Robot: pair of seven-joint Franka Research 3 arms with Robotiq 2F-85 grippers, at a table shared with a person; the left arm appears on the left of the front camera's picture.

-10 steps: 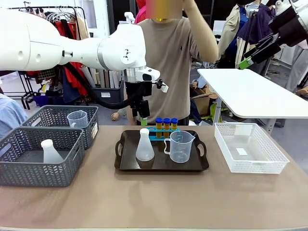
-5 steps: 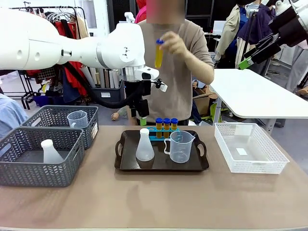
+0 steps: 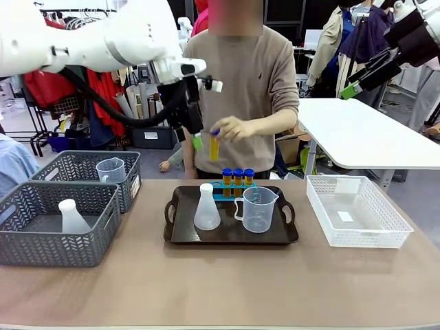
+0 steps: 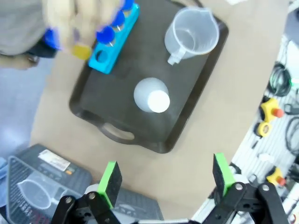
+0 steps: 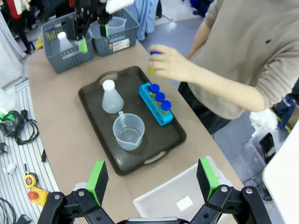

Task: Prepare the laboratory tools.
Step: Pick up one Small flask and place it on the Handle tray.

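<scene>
— How are the grippers seen to stand?

— The left gripper (image 3: 197, 139) is held high above the far edge of the table, just beside the person's hand (image 3: 234, 128); in its own wrist view its green pads (image 4: 110, 178) are spread wide with nothing between them. The right gripper (image 5: 154, 179) is raised well to the right, and its jaws are likewise parted wide and empty above the white mesh basket (image 5: 174, 201).

— Where are the laboratory tools found?

— A dark tray (image 3: 180, 232) with handles is set in the middle of the table. On it a translucent conical flask (image 3: 206, 207) is stood upright at the left, and a clear measuring beaker (image 3: 258, 209) with handle and spout is placed just beside it at the right. Behind them a blue rack (image 3: 221, 194) is seen, in which three amber tubes with blue caps (image 3: 238, 176) are seated.

— And the fourth tube?

— A fourth amber tube (image 3: 214, 146) is held upright in the person's hand, above the left end of the rack and apart from it, close by the left gripper's fingers.

— What else is laid on the table?

— Two grey mesh baskets (image 3: 20, 251) are placed at the left: another flask (image 3: 71, 217) is stood in the nearer one, and another beaker (image 3: 111, 170) in the farther one.
</scene>
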